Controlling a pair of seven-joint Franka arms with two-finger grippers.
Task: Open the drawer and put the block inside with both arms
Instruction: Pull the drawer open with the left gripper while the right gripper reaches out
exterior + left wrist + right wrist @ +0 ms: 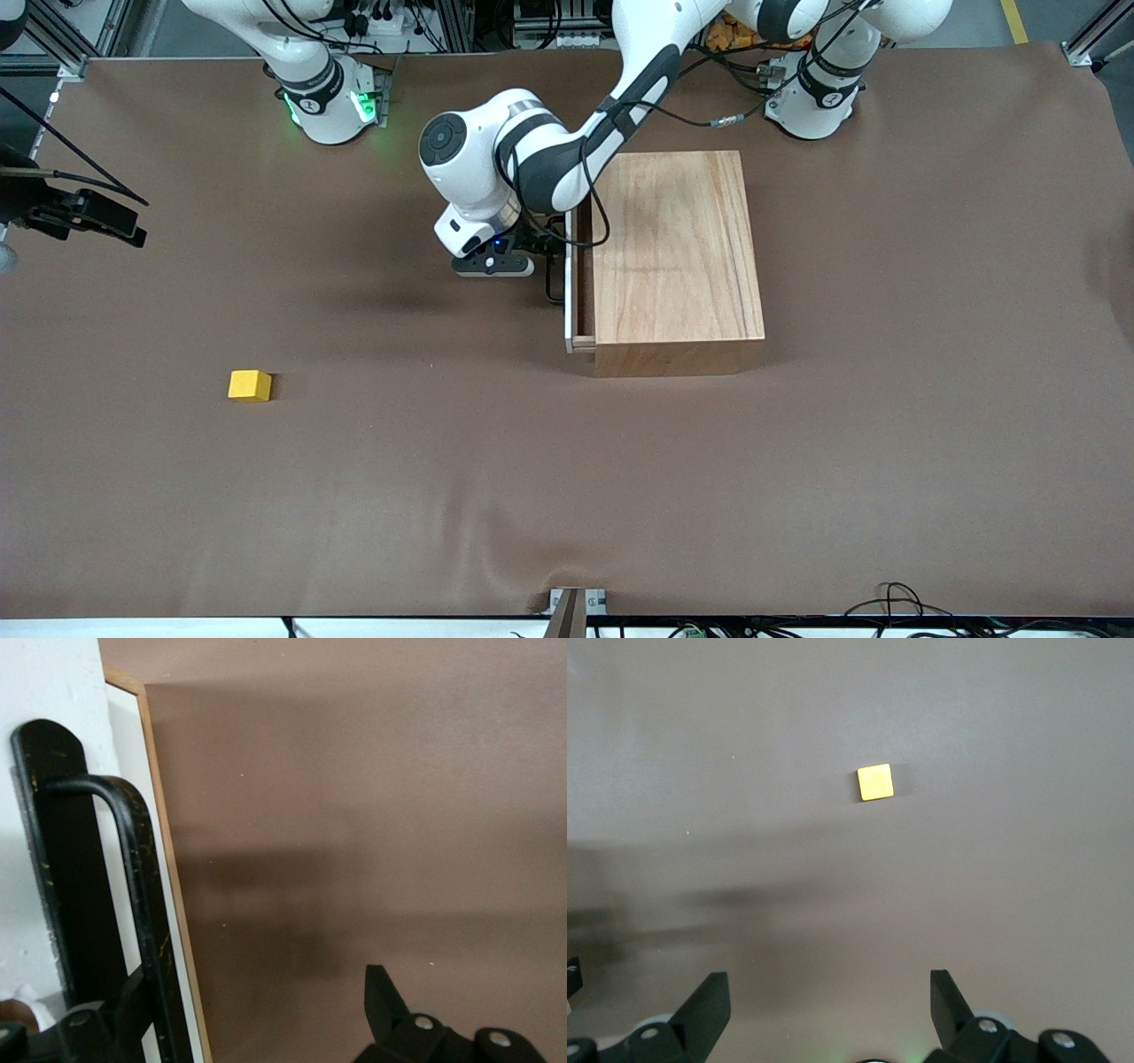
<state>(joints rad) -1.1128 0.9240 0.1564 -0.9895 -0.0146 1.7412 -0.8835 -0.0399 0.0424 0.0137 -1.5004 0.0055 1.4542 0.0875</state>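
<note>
Brown cloth covers the whole table (797, 496), which fills the front view from edge to edge. On it, in the upper middle of the frame, sits the wooden box (678, 257), with its drawer side turned toward the right arm's end of the table.

The left arm (567, 151) reaches down from the top of the frame to that side. The drawer (580, 283) stands out from the box by only a narrow gap, so I judge the opening as barely begun. The left gripper (493, 264) is low in front of the drawer. In its wrist view the jaws are spread, and the black loop handle (133, 868) runs between them, close against one finger (97, 1023). The other finger (383, 997) is well clear of it. Nothing is clamped yet.

The right gripper (830, 983) hangs over bare cloth at the left edge of the frame on the right arm's end. Its jaws are released and empty, and that arm appears to wait.

The yellow block (250, 385) lies on the table in the lower part of the frame, nearer to the front camera than the box and well apart from both the box and the right gripper. Still to do: pull the drawer out properly, pick up the block, and set it inside.

No brand, label or readable writing shows; the small marks on the arms' base bands are too small to make out.
</note>
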